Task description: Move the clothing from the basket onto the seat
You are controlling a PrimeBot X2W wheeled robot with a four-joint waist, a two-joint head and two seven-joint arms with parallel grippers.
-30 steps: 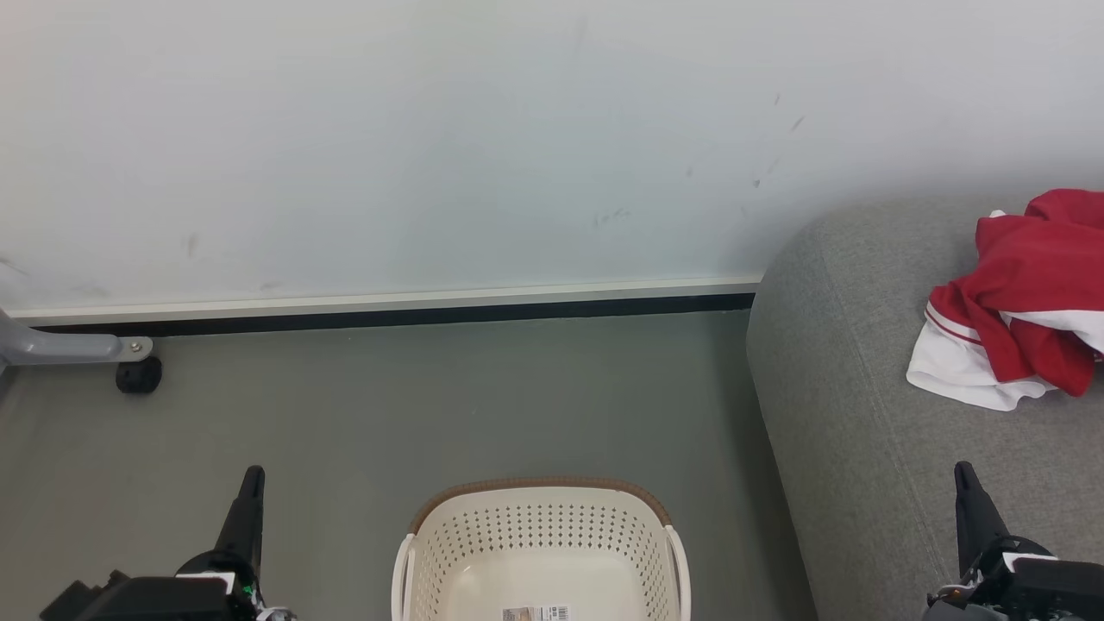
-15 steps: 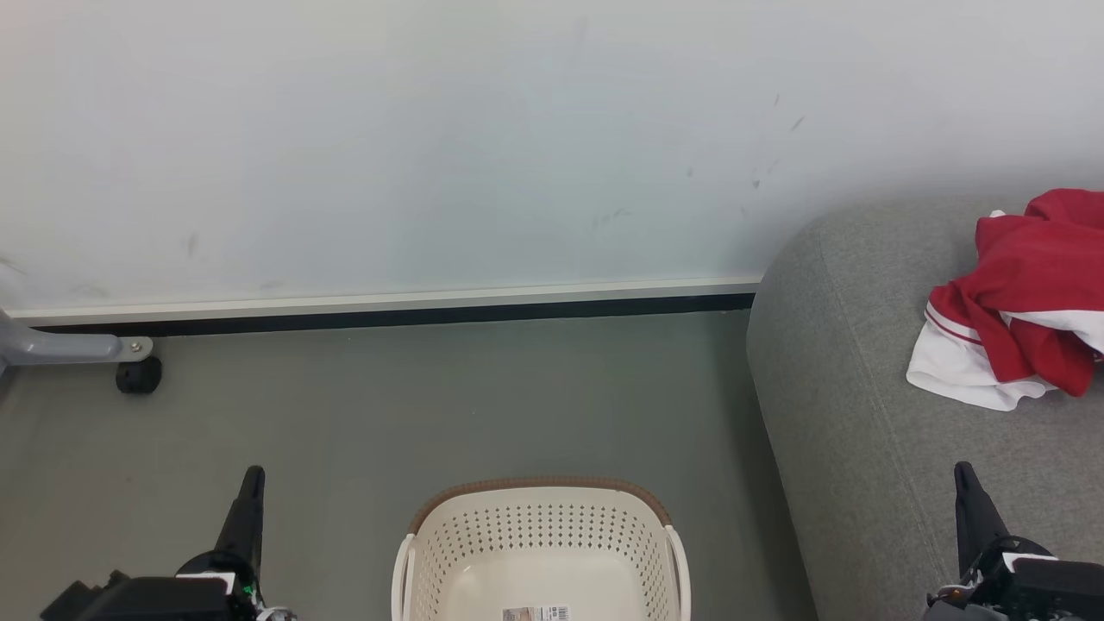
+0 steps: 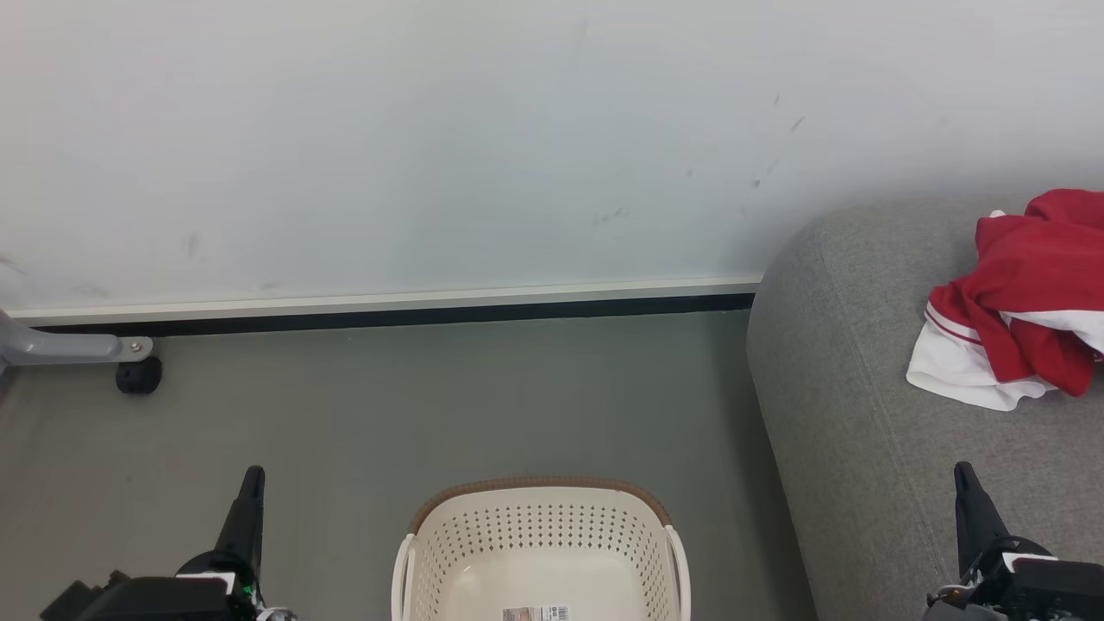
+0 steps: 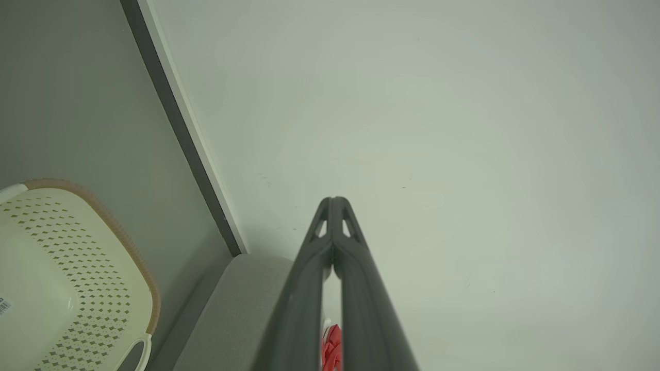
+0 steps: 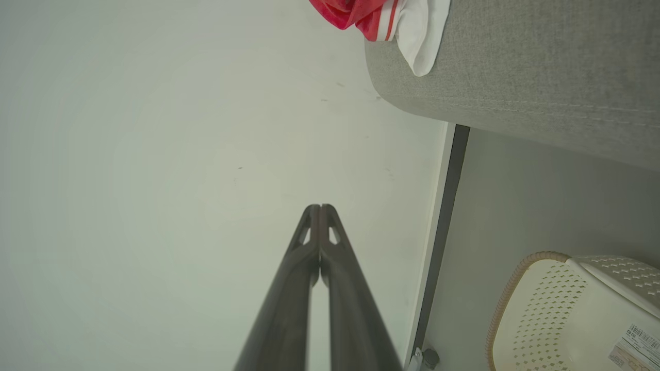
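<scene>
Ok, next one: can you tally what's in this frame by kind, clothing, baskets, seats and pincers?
sofa: 1
basket: 1
clothing heap: 1, red and white, lying on the sofa; single garments cannot be told apart
pincers: 2, left pincer and right pincer, both shut
Total: 5

The left gripper (image 3: pixel 251 479) and right gripper (image 3: pixel 963 476) have long, dark, tapering fingers (image 4: pixel 361 278) with small triangular cut-outs (image 4: pixel 322 228) near the tips; their black wrist housings (image 3: pixel 147 599) carry white panels (image 3: pixel 207 578).
</scene>
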